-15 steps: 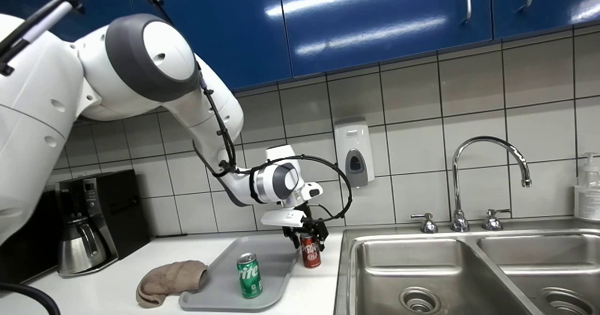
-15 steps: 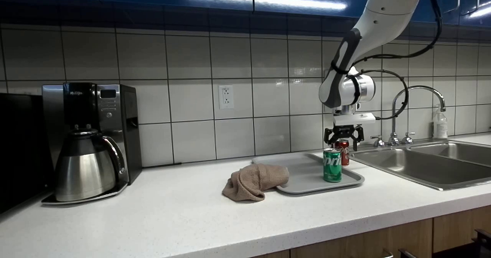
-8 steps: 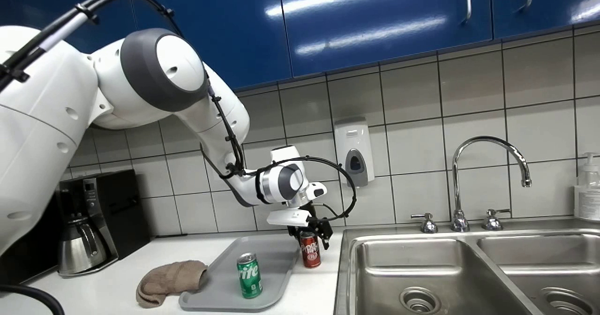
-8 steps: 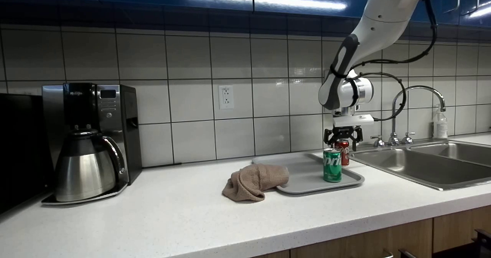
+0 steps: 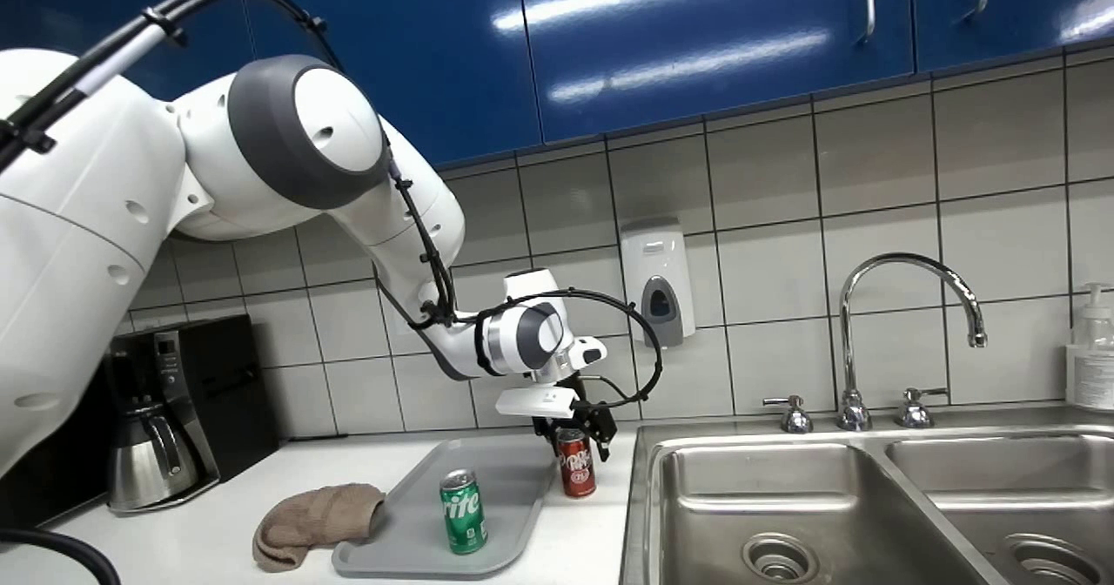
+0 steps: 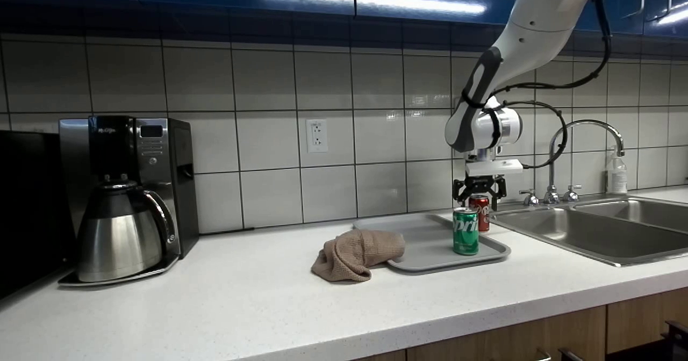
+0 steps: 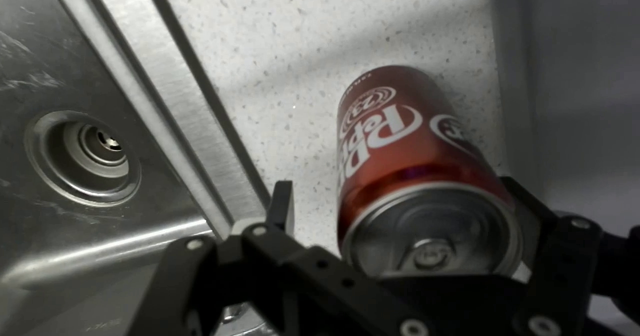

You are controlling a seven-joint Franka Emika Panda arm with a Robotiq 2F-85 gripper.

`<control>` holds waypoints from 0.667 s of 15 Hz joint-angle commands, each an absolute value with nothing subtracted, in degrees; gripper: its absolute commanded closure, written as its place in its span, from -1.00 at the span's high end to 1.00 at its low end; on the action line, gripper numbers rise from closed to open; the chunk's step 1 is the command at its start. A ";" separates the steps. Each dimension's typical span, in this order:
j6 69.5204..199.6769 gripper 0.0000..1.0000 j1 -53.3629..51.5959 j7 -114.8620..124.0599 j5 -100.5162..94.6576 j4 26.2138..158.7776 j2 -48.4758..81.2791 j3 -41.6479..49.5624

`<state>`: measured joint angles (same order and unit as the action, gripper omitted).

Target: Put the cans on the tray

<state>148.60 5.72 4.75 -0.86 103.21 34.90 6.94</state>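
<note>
The red can [image 5: 576,467] stands upright on the counter beside the tray, on the sink side; it also shows in an exterior view [image 6: 483,218] and the wrist view [image 7: 395,136]. My gripper [image 7: 403,201] is open with its fingers on either side of the can's top. There is a gap at the left finger; the right finger is close to the can, and I cannot tell if it touches. The gripper shows in both exterior views [image 5: 578,447] [image 6: 476,199]. The green can [image 5: 463,515] [image 6: 465,235] stands upright on the grey tray [image 5: 392,543] [image 6: 424,251].
A brown cloth [image 5: 313,524] [image 6: 360,251] lies against the tray's edge. The steel sink [image 5: 775,498] [image 7: 90,156] is close beside the red can, with a faucet [image 5: 848,341] behind. A coffee maker [image 6: 129,200] stands farther along the counter. The tiled wall is behind.
My gripper has shifted slightly, rightward in an exterior view, mostly in the first half second, and has nearly stopped since. Both cans and the tray have not moved.
</note>
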 commanded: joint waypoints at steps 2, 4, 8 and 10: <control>145.62 1.00 7.95 1.10 1.66 102.09 34.35 4.55; 145.37 1.00 8.08 0.72 1.94 102.16 34.22 4.44; 145.00 0.47 8.02 0.91 1.91 102.16 34.22 4.64; 144.27 0.37 7.85 1.55 1.75 101.99 34.30 5.04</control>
